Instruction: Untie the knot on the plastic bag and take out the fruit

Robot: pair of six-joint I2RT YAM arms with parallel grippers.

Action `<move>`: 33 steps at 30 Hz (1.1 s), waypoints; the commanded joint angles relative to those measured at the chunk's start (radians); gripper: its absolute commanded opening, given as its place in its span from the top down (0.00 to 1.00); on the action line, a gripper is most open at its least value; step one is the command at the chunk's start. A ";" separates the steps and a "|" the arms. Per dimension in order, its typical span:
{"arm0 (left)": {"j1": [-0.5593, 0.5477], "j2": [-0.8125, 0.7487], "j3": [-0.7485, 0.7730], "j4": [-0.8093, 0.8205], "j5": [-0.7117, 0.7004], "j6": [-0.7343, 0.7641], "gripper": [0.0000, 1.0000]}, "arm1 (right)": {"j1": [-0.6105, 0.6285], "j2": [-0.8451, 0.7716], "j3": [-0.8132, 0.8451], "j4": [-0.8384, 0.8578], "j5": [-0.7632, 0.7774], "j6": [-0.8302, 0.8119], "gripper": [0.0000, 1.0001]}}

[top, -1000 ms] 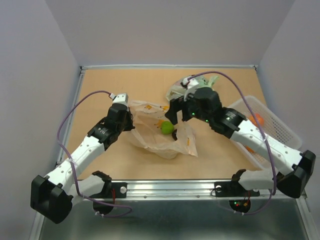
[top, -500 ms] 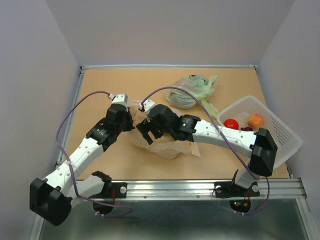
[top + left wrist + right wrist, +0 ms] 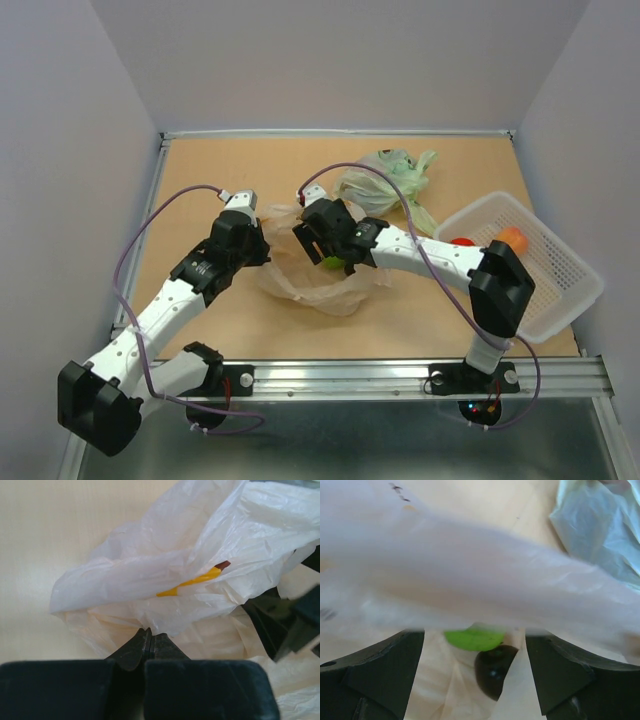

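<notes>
**A:** Can any writing be read on the plastic bag [image 3: 312, 292]?

**B:** Only printed marks are seen: a yellow-orange stroke [image 3: 192, 582] with a dark brown end, just ahead of the left gripper [image 3: 148, 639]. No letters can be made out.

**A:** How is the left arm held?

**B:** It is stretched from the near left corner toward the bag, with the forearm kept low. Its fingers are pressed together, and a fold of the bag's film is pinched at their tips.

**A:** And the right arm?

**B:** It is bent sharply, with the elbow raised beside the white basket [image 3: 562, 272] and the forearm laid leftward over the bag. The right gripper [image 3: 475, 647] is spread wide, with nothing clamped. A green fruit [image 3: 474, 638] is seen between and just beyond its fingers, and a dark rounded thing [image 3: 494, 672] just beneath that. The bag's film is seen blurred across above the tips.

**A:** Where is the bag found?

**B:** It is spread crumpled on the table [image 3: 220, 170] between the two grippers. A pale green bag [image 3: 385, 182] is seen beyond the right fingers, apart.
</notes>
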 commanded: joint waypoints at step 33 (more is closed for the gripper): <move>0.001 0.042 0.016 0.063 -0.014 -0.016 1.00 | -0.036 -0.235 0.012 0.109 -0.407 -0.161 1.00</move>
